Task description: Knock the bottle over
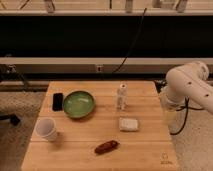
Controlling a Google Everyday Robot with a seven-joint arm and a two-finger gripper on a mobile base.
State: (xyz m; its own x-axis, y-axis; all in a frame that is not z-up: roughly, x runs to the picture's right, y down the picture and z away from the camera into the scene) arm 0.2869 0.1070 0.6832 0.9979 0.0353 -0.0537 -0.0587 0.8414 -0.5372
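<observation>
At frame centre, bottle (121, 96): upright on bench (145, 150), long axis vertical.
Tool (169, 116): right of frame, just past the bench edge; open or closed, cannot tell.
Bearing: bottle lies left of tool, well apart.

My claw shows at the right: my arm (189, 86) bulks at the right, beside the counter (150, 150), and runs off the right edge. The pale shape (169, 118) under the arm, just off the counter's side, is the claw. The bottle (121, 96) has a label whose markings are too small to read, and so is the mark (165, 161) at the counter's near right corner. The counter's front is cut off at the bottom edge. The dark slab (58, 101) beside the bowl (78, 104) and the brown lump (106, 147) near the front are too indistinct for me to identify.
</observation>
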